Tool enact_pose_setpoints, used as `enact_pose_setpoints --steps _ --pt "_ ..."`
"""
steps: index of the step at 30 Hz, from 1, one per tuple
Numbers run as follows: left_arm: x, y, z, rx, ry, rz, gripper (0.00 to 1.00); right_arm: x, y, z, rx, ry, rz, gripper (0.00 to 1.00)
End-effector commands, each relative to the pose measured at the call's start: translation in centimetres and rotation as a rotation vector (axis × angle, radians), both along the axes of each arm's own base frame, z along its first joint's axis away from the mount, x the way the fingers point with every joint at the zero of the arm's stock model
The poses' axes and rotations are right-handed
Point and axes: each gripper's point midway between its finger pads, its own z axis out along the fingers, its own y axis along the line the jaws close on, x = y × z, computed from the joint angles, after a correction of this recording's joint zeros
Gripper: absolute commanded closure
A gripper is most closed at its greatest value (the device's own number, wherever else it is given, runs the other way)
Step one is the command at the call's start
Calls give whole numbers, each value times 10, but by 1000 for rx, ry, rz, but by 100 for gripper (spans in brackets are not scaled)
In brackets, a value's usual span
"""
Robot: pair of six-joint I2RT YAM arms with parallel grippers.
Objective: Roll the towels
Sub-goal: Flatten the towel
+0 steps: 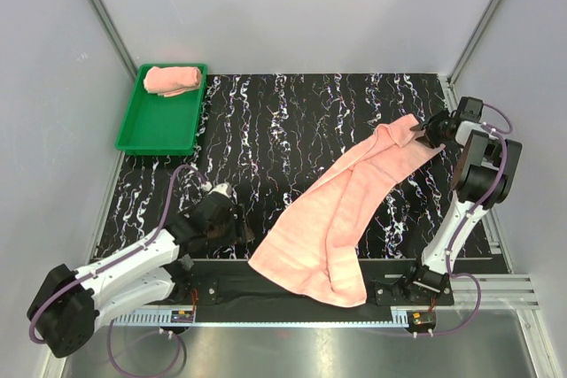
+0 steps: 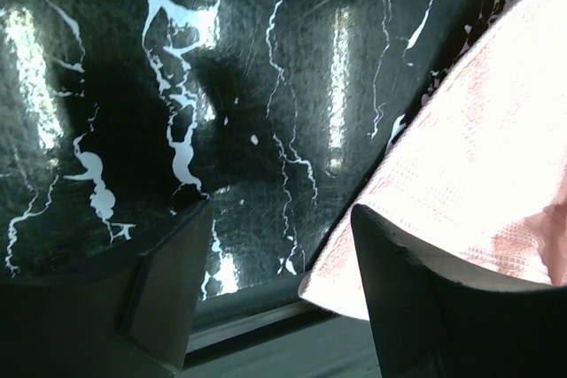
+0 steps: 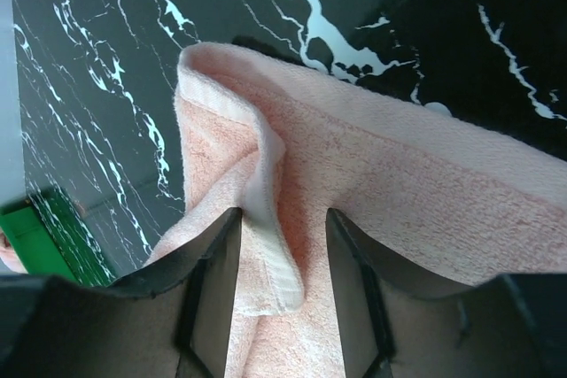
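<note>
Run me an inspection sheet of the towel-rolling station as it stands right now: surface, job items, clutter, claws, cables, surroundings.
Surface: black marble-pattern table, bare apart from the items below.
Job's things: one rolled towel lies at the far end of the green tray. One unrolled towel lies diagonally, folded lengthwise, with its near end over the table's front edge.
Clutter: nothing seen.
Claws: left claw is low over the table, open and empty, beside the unrolled towel's edge. Right claw straddles a raised fold at that towel's far end; whether it pinches the fold cannot be told.
Cables: purple cables loop along both arms, clear of the towels.
Surroundings: plain pale walls with metal corner posts.
</note>
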Motion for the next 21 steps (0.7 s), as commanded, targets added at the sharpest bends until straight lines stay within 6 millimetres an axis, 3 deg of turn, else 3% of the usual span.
enact_pose_setpoints --steps 1,6,11,14,19,21 --pt "5 -7 -1 -23 -22 -2 31 18 8 14 -8 -75 41 51" --pt "6 -7 0 -21 -29 -7 31 22 26 12 -23 -75 86 62" --pt "3 -4 -2 -19 -29 -4 31 20 31 12 -21 -73 99 81" --pt "2 -2 -2 -21 -31 -1 31 15 32 20 -27 -78 97 87" --pt "-1 0 -3 -21 -24 4 31 4 35 63 -45 -124 91 98" --pt "-2 0 -4 -17 -21 2 31 1 35 93 -62 -165 84 99"
